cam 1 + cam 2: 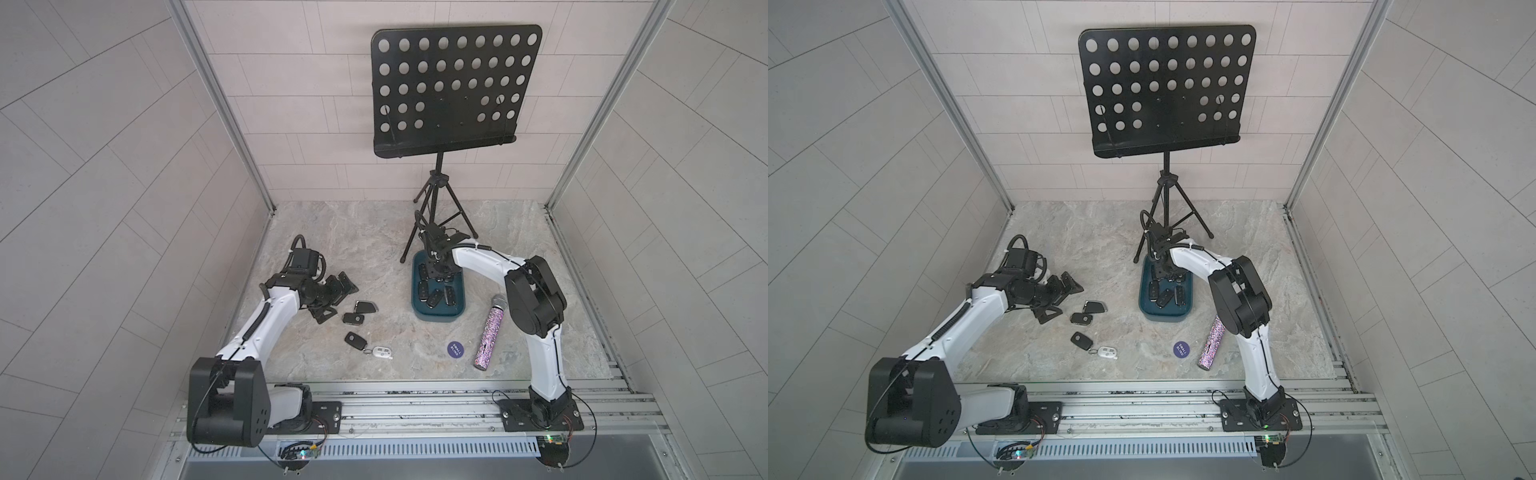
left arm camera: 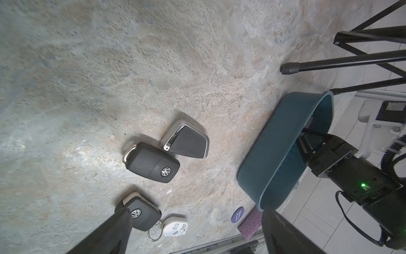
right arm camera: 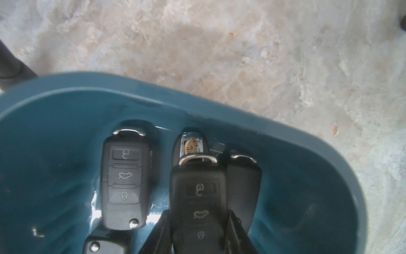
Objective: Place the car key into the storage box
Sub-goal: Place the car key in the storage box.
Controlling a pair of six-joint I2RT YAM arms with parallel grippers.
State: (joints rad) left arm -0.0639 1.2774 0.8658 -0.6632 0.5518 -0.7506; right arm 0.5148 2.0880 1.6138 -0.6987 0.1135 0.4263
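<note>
Keys [image 3: 124, 176] already lie in the storage box [image 3: 285, 136]. Right gripper [image 3: 197, 220] pinches one car key [image 3: 198, 198] low inside it. Left gripper [image 1: 337, 300] is wide open near four more keys [image 1: 353, 319] outside the box, not yet put away.

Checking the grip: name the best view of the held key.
Right wrist: the key sits close up between the fingers. Both top views and left wrist show only the right gripper in the box.
</note>
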